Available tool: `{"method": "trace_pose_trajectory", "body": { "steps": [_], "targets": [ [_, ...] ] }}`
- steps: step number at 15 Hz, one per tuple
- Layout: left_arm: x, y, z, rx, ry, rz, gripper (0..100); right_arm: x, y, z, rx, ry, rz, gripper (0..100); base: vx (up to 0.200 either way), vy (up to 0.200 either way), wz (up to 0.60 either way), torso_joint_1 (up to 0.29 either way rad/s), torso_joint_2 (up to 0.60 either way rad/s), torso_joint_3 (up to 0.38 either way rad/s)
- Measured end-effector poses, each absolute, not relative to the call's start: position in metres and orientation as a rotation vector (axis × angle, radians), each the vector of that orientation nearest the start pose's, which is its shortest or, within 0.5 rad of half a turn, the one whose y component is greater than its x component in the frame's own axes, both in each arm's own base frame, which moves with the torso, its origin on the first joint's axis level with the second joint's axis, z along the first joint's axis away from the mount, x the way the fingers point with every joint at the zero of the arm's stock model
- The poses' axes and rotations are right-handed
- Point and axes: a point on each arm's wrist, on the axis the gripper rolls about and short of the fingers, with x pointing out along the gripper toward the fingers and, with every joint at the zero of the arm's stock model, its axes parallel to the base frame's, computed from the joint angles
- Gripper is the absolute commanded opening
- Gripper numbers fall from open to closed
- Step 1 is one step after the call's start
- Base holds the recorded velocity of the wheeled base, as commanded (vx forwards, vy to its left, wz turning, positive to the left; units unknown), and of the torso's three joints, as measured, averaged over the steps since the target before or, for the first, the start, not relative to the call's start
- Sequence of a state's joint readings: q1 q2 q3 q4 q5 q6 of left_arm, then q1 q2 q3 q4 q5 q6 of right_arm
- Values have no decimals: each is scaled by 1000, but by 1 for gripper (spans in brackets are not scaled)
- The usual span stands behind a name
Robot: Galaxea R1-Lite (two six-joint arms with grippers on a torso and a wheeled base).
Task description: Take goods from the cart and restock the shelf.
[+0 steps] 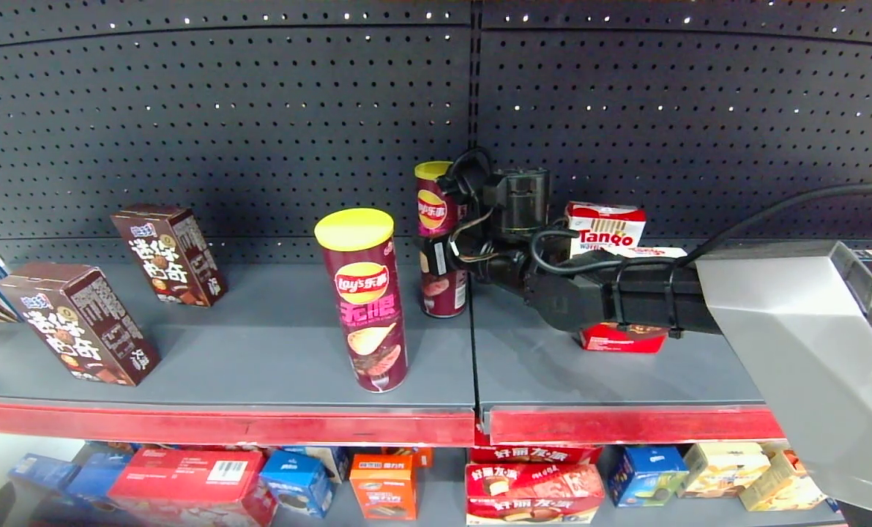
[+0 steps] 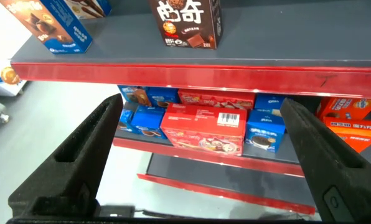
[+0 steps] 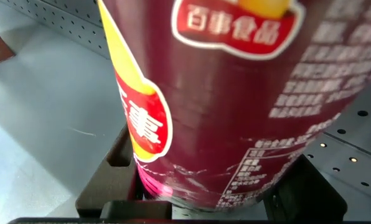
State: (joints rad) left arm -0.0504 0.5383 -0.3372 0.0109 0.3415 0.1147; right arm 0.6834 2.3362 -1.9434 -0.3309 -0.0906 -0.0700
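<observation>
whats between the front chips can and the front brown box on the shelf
Nothing: the head view shows bare grey shelf between the front chips can and the front brown box. The right end effector holds the rear chips can.

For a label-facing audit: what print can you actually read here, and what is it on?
"Tango": white-and-red box.
"Lay's 乐事", "无限": front chip can.
"百事食品": rear chip can.
"曲奇": brown box.
"好丽友·派": red lower-shelf boxes.
Blue boxes, barcode label: too small to read.
</observation>
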Motion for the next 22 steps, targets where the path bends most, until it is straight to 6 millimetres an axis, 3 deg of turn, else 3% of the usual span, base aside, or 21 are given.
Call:
{"method": "trace_pose_trajectory", "body": {
  "steps": [1,2,11,22],
  "targets": [
    [28,6,172,155,225,278,100,389,314,213,-92,38,594,0,0,0,0,0,0,0],
    [28,6,172,155,225,278,100,389,314,212,-93,40,593,100,0,0,0,0,0,0],
    [28,6,172,155,223,278,100,388,310,217,-93,42,584,100,0,0,0,0,0,0],
    [28,6,174,153,215,278,100,371,298,218,-109,91,587,100,0,0,0,0,0,0]
  ]
}}
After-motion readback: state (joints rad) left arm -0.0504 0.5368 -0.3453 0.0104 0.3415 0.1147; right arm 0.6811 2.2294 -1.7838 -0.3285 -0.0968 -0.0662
